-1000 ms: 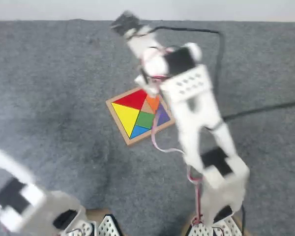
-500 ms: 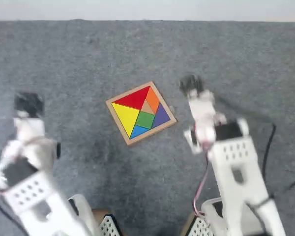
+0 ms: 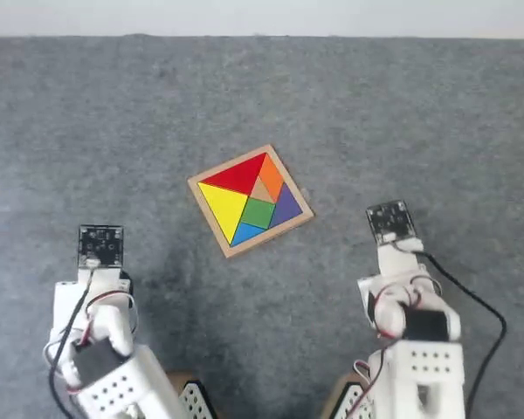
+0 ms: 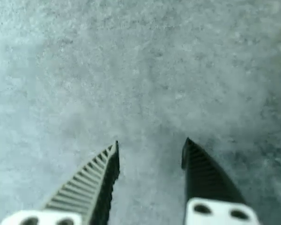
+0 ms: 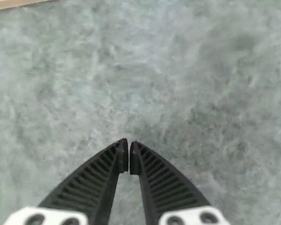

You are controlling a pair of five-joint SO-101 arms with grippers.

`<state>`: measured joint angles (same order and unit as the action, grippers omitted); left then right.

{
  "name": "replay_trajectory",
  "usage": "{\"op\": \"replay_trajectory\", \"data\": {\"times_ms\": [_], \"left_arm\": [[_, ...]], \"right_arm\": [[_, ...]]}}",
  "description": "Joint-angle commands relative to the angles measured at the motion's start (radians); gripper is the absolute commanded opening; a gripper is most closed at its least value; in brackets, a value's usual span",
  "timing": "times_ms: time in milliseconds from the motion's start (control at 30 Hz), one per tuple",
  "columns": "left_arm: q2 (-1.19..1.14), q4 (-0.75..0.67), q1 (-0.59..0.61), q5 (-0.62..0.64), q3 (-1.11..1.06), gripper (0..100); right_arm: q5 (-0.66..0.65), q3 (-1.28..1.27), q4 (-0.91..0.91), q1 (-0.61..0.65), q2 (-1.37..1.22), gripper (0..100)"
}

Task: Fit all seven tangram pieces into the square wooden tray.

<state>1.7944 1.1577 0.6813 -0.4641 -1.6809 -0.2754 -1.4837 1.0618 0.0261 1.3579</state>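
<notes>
The square wooden tray (image 3: 231,248) lies turned like a diamond at the middle of the grey mat. Inside it sit coloured tangram pieces: a red triangle (image 3: 238,176), a yellow triangle (image 3: 223,207), an orange piece (image 3: 272,177), a green square (image 3: 259,213), a tan triangle (image 3: 262,191), a purple piece (image 3: 286,208) and a blue triangle (image 3: 245,232). Both arms are folded back near the front edge. My left gripper (image 4: 151,149) hangs open over bare mat. My right gripper (image 5: 129,149) is shut and holds nothing; a strip of the tray's edge (image 5: 14,3) shows beyond it.
The left arm (image 3: 100,247) is at the front left and the right arm (image 3: 390,223) at the front right, each well apart from the tray. A black cable (image 3: 472,301) loops beside the right arm. Grey mat (image 3: 113,131) stretches around the tray.
The right arm, which stretched over and past the tray, has pulled back to the front right. The left arm has also folded back at the front left. The tray has not moved.
</notes>
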Motion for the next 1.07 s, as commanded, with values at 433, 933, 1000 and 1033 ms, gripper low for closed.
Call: {"op": "replay_trajectory", "data": {"times_ms": [433, 933, 1000, 1033], "left_arm": [[0.005, 0.043, 0.0, 0.008, -0.001, 21], [0.005, 0.043, 0.0, 0.008, -0.001, 21], [0.005, 0.043, 0.0, 0.008, -0.001, 21], [0.005, 0.043, 0.0, 0.008, -0.001, 21]], "right_arm": [[0.0, -0.201, 0.108, -0.117, 0.421, 0.8], [0.0, -0.201, 0.209, -0.134, 0.427, 0.8], [0.0, -0.201, 0.209, -0.134, 0.427, 0.8], [0.0, -0.201, 0.211, -0.134, 0.427, 0.8]]}}
